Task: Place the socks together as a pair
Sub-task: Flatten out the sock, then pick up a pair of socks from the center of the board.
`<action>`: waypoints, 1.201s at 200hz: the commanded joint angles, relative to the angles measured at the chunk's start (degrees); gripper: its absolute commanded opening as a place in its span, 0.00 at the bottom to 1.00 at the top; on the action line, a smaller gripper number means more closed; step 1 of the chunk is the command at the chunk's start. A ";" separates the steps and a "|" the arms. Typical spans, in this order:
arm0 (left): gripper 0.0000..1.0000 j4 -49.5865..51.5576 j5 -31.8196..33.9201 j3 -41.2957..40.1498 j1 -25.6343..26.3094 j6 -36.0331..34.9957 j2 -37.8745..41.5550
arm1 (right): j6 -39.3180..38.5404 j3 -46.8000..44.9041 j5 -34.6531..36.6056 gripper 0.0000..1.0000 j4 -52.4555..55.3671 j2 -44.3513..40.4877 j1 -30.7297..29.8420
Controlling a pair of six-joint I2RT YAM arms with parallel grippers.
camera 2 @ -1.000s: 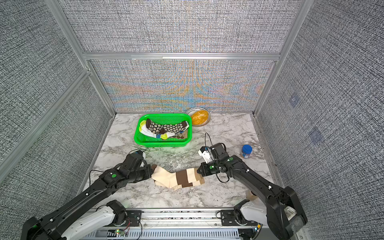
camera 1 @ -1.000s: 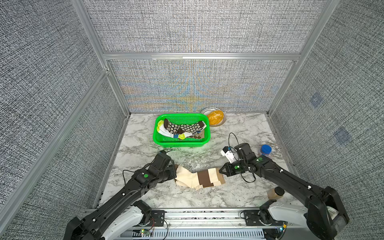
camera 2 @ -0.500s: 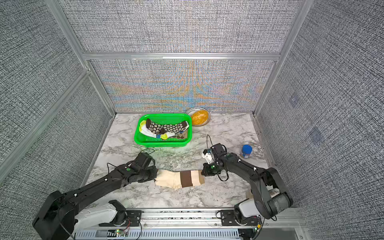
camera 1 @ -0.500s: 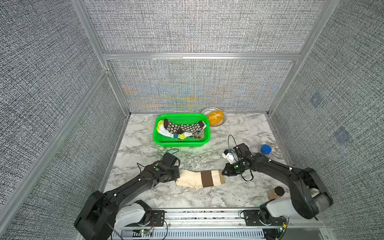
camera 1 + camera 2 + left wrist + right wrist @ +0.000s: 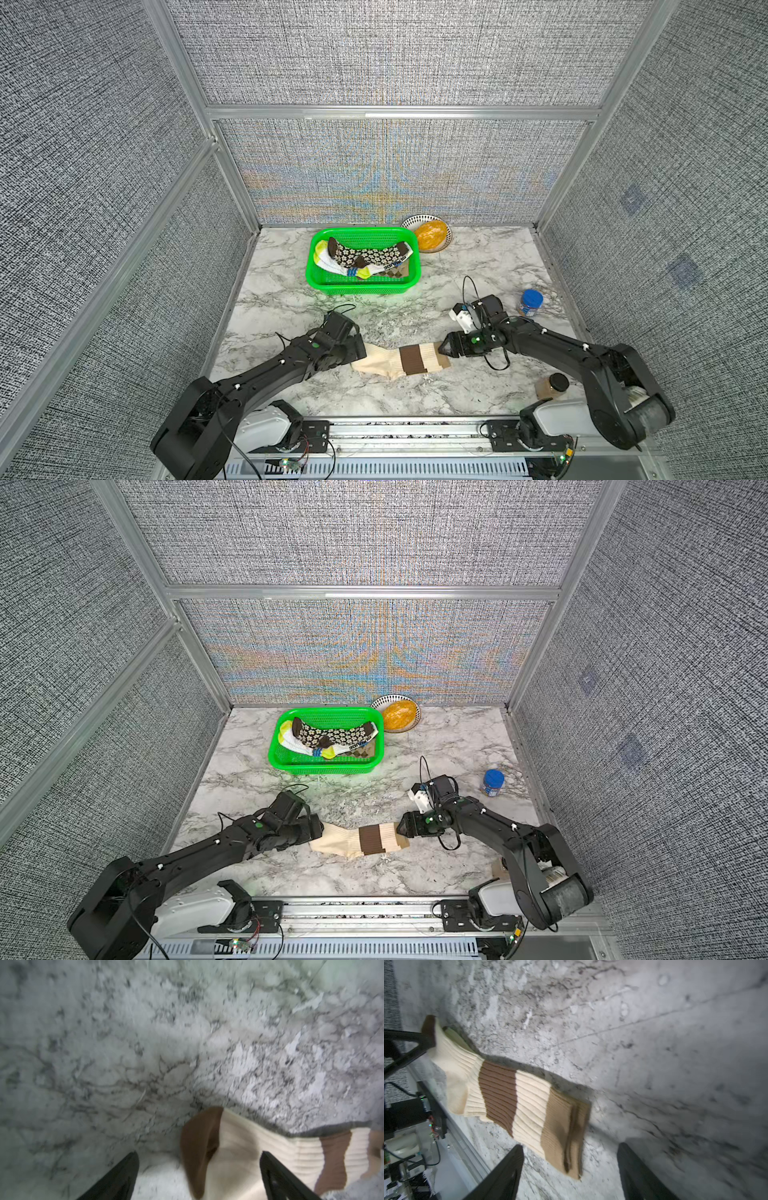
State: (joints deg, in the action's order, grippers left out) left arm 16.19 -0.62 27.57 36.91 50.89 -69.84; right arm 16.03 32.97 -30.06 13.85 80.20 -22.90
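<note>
Black left hand [image 5: 198, 1153] stands wide open astride the toe of the cream brown-banded socks [image 5: 401, 361], and the right hand [image 5: 571, 1146] is open at their cuff. The stacked socks lie loose on the surface [image 5: 291, 291]. Behind them, the green basket [image 5: 320, 266] holds a brown flowered sock [image 5: 365, 254] over a white one. A second ago both hands pinched the socks. Both arms are low, reaching inward.

light: bright and even, coming from above | shadows: a soft dark strip beside the cream sock [image 5: 529, 1095] on the marble table [image 5: 654, 1032] | top views: sharp, but the back wall [image 5: 395, 174] shows rainbow ripples | left wrist view: fuzzy and smeared all over | right wrist view: a bit fuzzy, table greyer far from the sock
</note>
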 commanded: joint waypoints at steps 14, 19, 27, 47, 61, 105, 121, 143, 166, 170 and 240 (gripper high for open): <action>0.76 -5.66 -5.92 -1.03 1.10 2.38 -6.30 | 4.73 -2.05 -0.30 0.61 -5.50 3.77 -2.83; 0.71 -6.53 -6.45 -0.99 1.78 2.70 -6.92 | 5.17 -1.95 -0.55 0.55 -5.93 4.19 -3.74; 0.63 -7.29 -7.49 -0.66 2.88 3.12 -8.02 | 5.70 -1.56 -1.10 0.44 -6.37 4.82 -5.12; 0.35 -7.09 -10.02 -0.86 4.01 3.40 -8.62 | 7.05 -0.78 -0.44 0.15 -5.88 3.35 -6.33; 0.12 -5.01 -9.77 -1.05 3.98 3.28 -5.76 | 7.68 0.58 1.72 0.00 -4.41 0.41 -6.20; 0.03 11.50 -2.92 14.21 1.97 -2.19 5.92 | 8.80 15.23 0.31 0.00 -0.86 -3.45 -6.20; 0.03 15.92 -3.58 21.75 -2.45 -7.07 6.22 | 8.08 23.38 -0.15 0.00 0.15 -0.22 -6.20; 0.03 18.97 -6.67 31.96 -11.26 -13.78 0.87 | 7.31 35.11 -1.04 0.00 -0.29 8.75 -5.53; 0.02 19.18 -9.46 41.31 -18.18 -18.85 -8.86 | 6.39 49.07 -4.17 0.00 1.80 21.66 -3.83; 0.02 19.23 -9.33 42.82 -19.01 -19.56 -10.46 | 6.32 51.49 -4.82 0.00 2.05 23.79 -3.64; 0.02 25.83 -18.26 72.82 -28.94 -28.18 -39.14 | 11.74 83.08 -12.35 0.00 3.09 51.86 0.04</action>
State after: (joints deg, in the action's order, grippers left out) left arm 36.05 -14.17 91.61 8.84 29.04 -101.86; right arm 24.93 109.43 -38.81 16.10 126.69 -23.62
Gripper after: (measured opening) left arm 0.090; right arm 0.091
